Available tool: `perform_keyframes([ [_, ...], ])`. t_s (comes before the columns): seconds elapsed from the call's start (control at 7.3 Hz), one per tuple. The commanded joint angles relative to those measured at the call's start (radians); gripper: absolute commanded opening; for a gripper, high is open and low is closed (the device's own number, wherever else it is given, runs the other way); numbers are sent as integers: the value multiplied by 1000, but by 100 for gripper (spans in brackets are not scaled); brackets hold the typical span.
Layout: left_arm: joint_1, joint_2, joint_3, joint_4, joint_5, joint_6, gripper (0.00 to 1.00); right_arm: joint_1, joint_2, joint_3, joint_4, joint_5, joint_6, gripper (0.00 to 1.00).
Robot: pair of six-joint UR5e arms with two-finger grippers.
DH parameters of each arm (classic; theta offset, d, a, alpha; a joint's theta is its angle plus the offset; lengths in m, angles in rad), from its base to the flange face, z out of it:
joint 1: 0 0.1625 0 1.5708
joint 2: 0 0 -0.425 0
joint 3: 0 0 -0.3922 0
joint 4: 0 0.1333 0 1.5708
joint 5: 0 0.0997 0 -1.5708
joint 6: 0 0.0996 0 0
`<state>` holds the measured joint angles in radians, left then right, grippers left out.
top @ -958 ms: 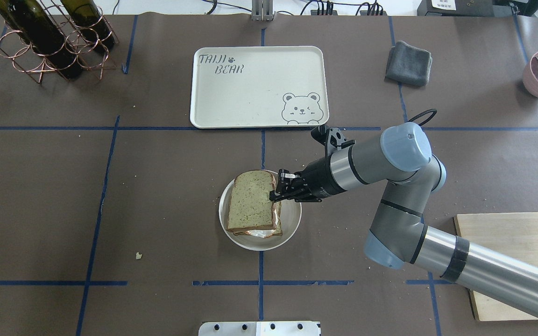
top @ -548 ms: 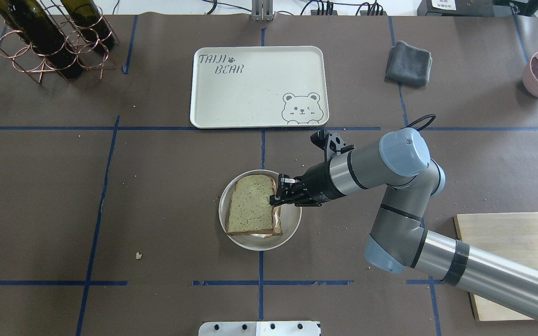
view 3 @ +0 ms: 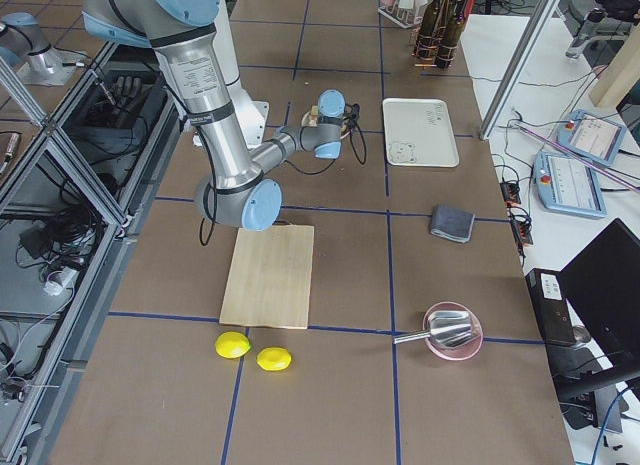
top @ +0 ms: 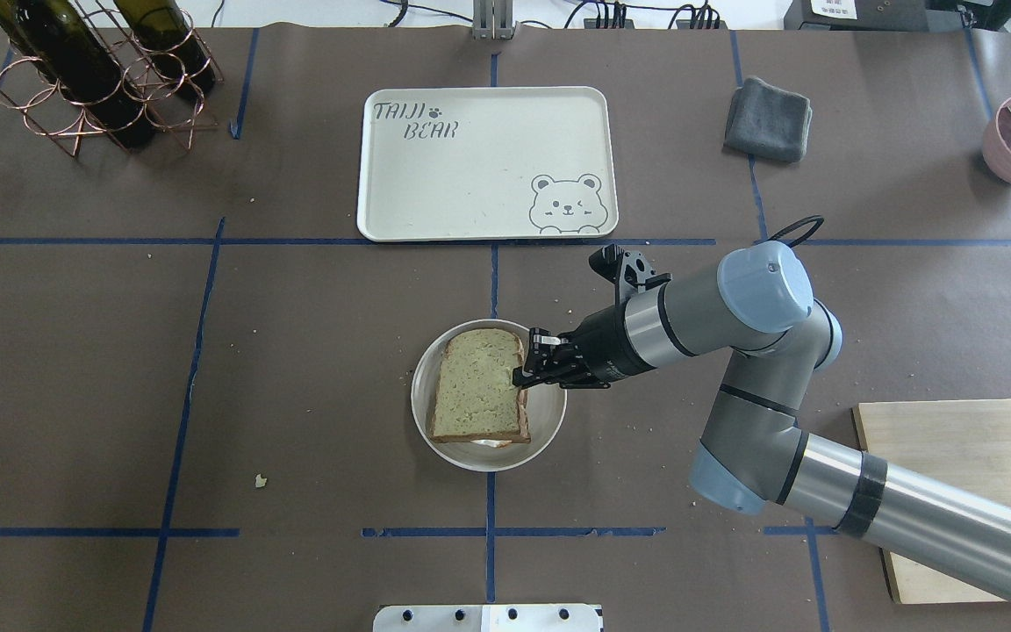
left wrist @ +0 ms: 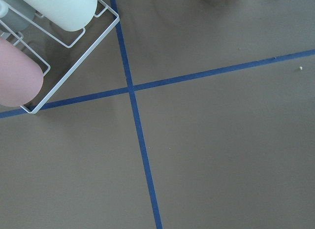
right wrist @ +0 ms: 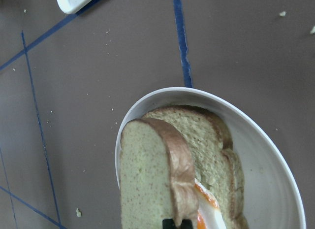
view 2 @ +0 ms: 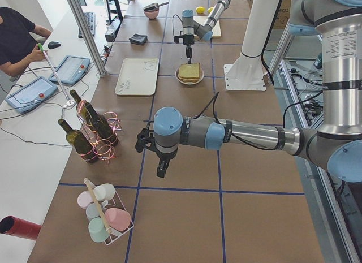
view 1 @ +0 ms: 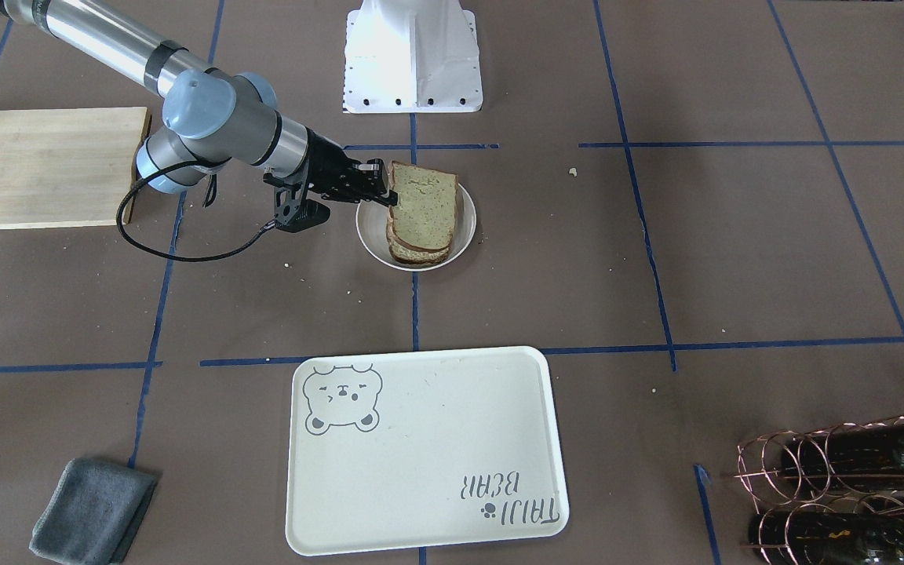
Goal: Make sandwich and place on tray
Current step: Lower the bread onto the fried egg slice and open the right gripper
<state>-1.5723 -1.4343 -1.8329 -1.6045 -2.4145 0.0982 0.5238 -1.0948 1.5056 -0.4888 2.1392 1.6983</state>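
Here, in the overhead view, the right gripper [top: 519,379] reaches in from the frame's right and pinches the dark crust of the tilted top slice of the sandwich [top: 479,386]. The bread is soft and porous, with slippery egg beneath, on a glossy round plate [top: 548,411]. The flat cream tray [top: 470,175] lies upper centre, well apart. Left gripper [view 2: 162,169]: far off, jaw state cannot be told.

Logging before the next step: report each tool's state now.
Left tool: cannot tell; seen only from the side camera.
Right tool: closed on the sandwich, pinching its top slice's edge.
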Motion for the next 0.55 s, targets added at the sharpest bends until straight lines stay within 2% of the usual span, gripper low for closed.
perform_keyframes([
  [0.0, 0, 0, -2, 0, 0, 0, 100, -2, -5, -2, -1, -4, 3, 64],
  [0.14, 0, 0, -2, 0, -2, 0, 100, -2, -7, -4, -1, -4, 6, 74],
  [0.27, 2, -2, 1, -17, -53, -2, 100, -1, -5, -1, -1, -4, 14, 98],
  [0.41, 8, 0, 6, -61, -131, -9, 100, 4, -7, 10, -1, -2, 33, 99],
])
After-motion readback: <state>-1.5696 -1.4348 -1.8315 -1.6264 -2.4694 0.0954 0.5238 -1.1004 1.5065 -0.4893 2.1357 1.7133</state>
